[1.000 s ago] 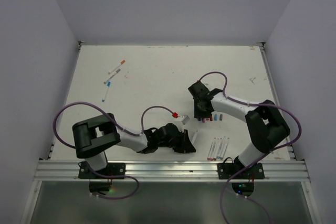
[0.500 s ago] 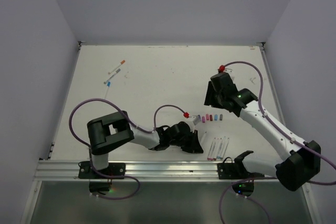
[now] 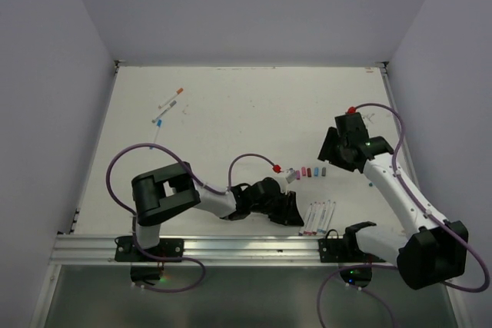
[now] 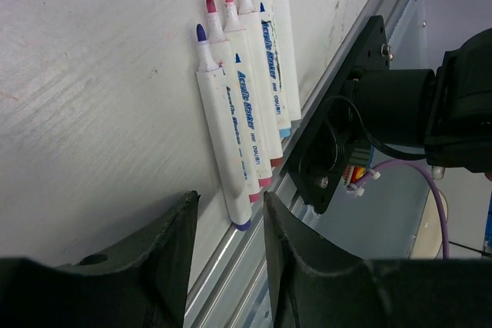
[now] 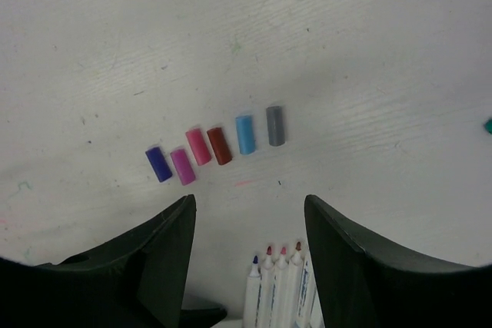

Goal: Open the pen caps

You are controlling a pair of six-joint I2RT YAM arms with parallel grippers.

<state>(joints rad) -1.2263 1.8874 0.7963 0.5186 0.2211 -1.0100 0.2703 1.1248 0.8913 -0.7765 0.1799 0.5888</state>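
Note:
Six loose pen caps lie in a row on the white table, from purple through pink and red to blue and grey; the same caps show in the top view. Several uncapped white pens lie side by side by the near rail, also visible as pens from above. My left gripper is open, its jaws standing either side of the purple pen's tail, and the pen rests on the table. My right gripper hangs open above the caps, holding nothing. Three capped pens lie far left.
The metal rail and the right arm's base stand just beyond the pen row. A small teal object lies at the right edge of the right wrist view. Purple cables loop over the arms.
My left gripper slid right up to the pen row and its jaws parted. My right gripper opened wider and drew back to the right, away from the cap row.

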